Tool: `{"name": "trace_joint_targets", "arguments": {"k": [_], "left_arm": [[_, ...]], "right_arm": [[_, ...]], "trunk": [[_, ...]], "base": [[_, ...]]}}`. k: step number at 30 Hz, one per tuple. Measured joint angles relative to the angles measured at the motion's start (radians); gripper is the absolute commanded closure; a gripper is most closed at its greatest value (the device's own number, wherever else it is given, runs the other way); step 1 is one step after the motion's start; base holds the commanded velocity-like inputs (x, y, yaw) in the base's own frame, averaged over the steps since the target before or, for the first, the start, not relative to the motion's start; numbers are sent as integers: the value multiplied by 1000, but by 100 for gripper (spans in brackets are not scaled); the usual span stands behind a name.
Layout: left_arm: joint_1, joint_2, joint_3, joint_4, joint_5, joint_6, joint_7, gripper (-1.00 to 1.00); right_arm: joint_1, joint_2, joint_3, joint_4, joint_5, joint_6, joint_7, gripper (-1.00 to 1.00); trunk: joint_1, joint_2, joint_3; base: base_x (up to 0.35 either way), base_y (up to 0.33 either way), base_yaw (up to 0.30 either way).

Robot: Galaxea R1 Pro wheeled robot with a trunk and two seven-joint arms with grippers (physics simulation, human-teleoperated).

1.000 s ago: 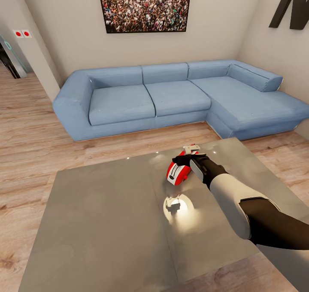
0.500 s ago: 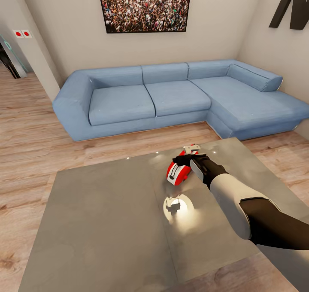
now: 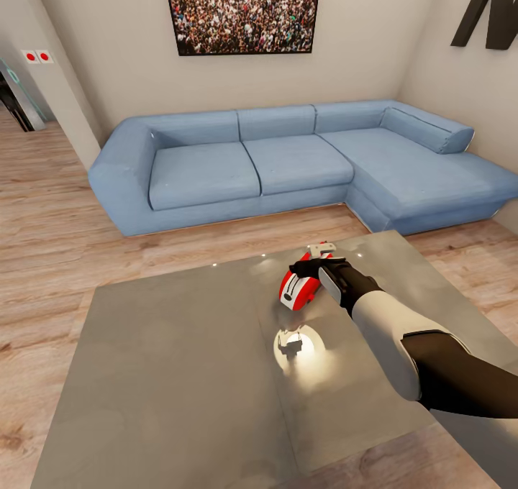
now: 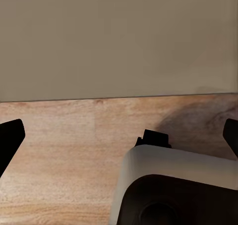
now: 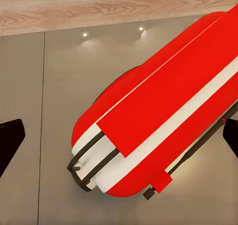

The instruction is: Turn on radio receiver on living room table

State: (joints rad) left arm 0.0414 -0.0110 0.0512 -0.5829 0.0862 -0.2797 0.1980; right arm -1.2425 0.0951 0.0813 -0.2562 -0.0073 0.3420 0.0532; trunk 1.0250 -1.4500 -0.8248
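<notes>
While the right arm reached out over the table [image 3: 180, 374], its gripper [image 3: 311, 267] hung right at the radio [image 3: 298, 286], black fingers over the red box's top. Contact couldn't be judged from the head view. The wrist view showed both fingertips [image 5: 10, 138] spread wide at the frame edges, the radio [image 5: 163, 120] between them, not pinched. The gripper was wide open, holding nothing.

The radio lay tipped on the glossy grey tabletop, toward the far right part, near the edge facing the sofa [image 3: 288, 158]. It had a rounded red shell, a white-silver band and thin dark trim along one end. The table surface was smooth and mirror-like, with a bright lamp reflection [image 3: 298, 345] just nearer than the radio.

The left gripper [image 4: 119, 135] had its dark fingertips far apart and empty, over the plank floor [image 4: 64, 150] beside the table's near edge.

The blue sofa was L-shaped and matte, with soft cushions. A framed crowd photo [image 3: 243, 11] hung above it. The floor was light wood.
</notes>
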Motion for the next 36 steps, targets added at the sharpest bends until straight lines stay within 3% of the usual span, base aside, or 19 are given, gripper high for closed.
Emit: {"name": "trace_joint_targets", "arguments": {"k": [36], "left_arm": [[0, 2, -1, -2, 0, 4, -2, -100]], "right_arm": [[0, 0, 0, 0, -1, 0, 2, -100]], "trunk": [[0, 0, -6]], "base": [[0, 0, 0]]}}
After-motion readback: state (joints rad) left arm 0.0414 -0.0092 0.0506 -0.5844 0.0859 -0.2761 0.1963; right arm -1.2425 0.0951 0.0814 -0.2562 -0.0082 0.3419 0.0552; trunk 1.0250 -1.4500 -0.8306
